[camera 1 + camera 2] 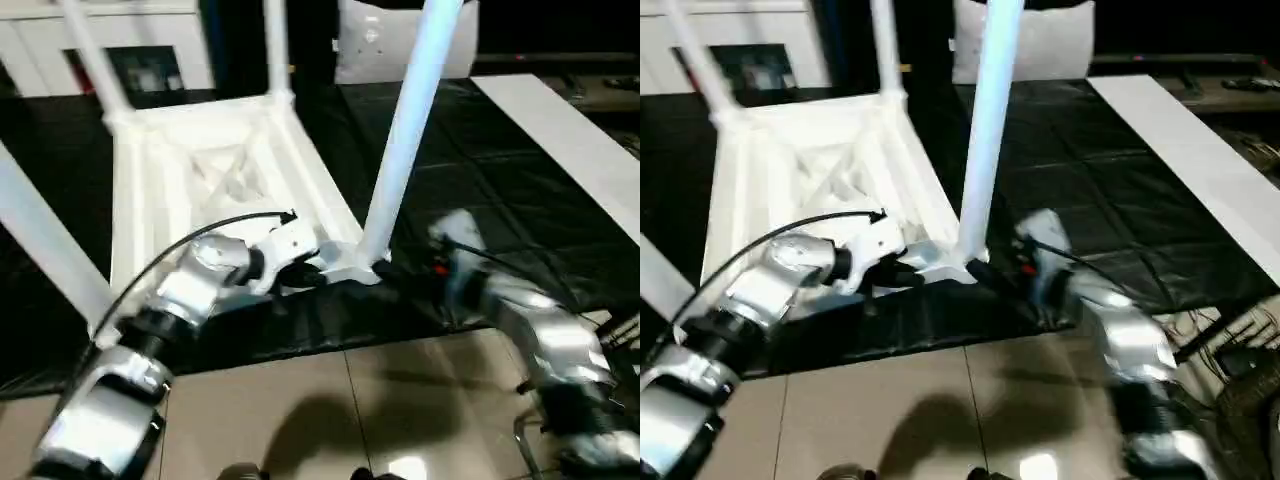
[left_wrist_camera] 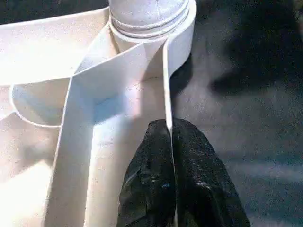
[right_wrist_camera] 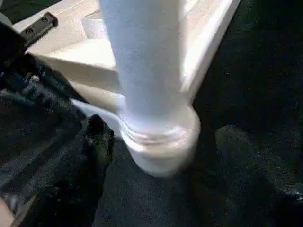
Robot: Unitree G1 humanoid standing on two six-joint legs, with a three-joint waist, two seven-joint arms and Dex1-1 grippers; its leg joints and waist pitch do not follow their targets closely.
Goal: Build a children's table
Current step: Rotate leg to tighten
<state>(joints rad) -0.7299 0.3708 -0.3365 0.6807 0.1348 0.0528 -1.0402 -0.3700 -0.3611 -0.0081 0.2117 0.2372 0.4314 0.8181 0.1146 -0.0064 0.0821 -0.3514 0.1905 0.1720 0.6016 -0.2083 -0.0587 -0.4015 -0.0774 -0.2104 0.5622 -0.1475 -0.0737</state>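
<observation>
The white children's table lies upside down on a black mat, its ribbed top (image 1: 220, 160) facing up. Legs stand in its corner sockets: two at the back (image 1: 95, 60) (image 1: 277, 45), one at the near left (image 1: 45, 240) and one at the near right (image 1: 405, 130). My left gripper (image 2: 170, 130) is shut on the thin rim wall of the top, just beside the near-right socket (image 2: 151, 19). My right gripper (image 3: 161, 137) is open at the base of the near-right leg (image 3: 147, 71), with one finger on either side and a gap to the leg.
A white pillow (image 1: 380, 40) and white cabinets (image 1: 40, 50) stand behind the table. A long white strip (image 1: 570, 140) lies on the mat (image 1: 480, 180) at the right. Tiled floor (image 1: 350, 410) runs in front, with cables (image 1: 1240, 360) at the far right.
</observation>
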